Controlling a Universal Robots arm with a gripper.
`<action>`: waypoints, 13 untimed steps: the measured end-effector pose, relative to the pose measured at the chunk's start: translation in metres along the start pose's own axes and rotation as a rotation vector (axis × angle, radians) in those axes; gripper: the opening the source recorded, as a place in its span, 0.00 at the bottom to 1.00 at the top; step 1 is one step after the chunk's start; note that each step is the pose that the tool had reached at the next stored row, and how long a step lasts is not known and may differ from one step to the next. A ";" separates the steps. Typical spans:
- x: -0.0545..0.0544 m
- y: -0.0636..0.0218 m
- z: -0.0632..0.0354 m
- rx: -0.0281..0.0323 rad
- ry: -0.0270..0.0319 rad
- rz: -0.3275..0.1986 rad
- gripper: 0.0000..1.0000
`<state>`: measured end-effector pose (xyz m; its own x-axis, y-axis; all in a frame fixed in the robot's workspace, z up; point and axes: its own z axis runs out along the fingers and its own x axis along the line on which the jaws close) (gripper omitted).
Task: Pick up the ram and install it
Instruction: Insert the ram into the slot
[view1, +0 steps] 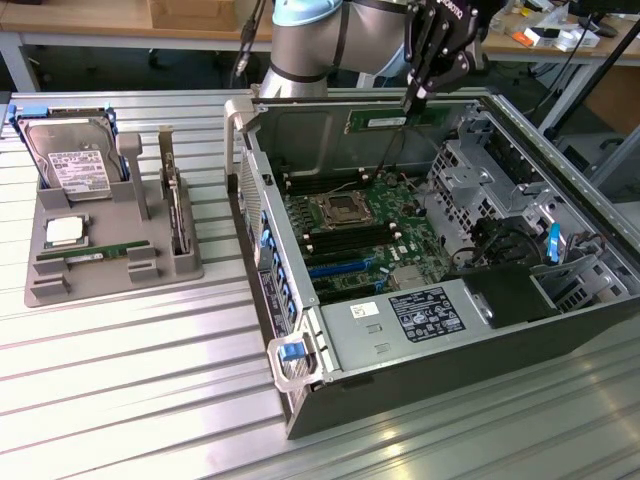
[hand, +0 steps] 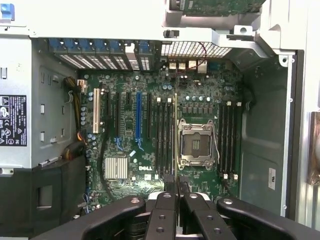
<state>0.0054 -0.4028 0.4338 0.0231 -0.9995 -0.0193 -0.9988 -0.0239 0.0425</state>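
Note:
My gripper (view1: 412, 100) hangs over the far side of the open computer case (view1: 300, 400), shut on the ram (view1: 385, 119), a long green stick held level above the motherboard (view1: 350, 235). In the wrist view my gripper (hand: 176, 187) shows its black fingers (hand: 162, 210) pressed together. The ram (hand: 175, 140) runs edge-on away from them as a thin pale line. It lines up with the memory slots (hand: 162, 135) right beside the empty processor socket (hand: 196, 145) and is still clear of the board.
On the exterior view's left, a grey fixture (view1: 45, 290) holds a hard drive (view1: 70, 165), a square silver chip (view1: 63, 232), another green stick (view1: 95, 254) and an upright card (view1: 176, 215). Inside the case are the power supply (view1: 420, 315) and a drive cage (view1: 470, 180).

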 end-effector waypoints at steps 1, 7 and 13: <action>0.000 -0.0008 0.0014 0.0000 0.0000 0.000 0.12; 0.000 -0.0121 0.0065 -0.0001 0.0001 0.000 0.12; 0.001 -0.0240 0.0097 -0.0004 0.0000 0.000 0.12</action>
<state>0.0289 -0.4028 0.4231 0.0230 -0.9996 -0.0192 -0.9988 -0.0238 0.0428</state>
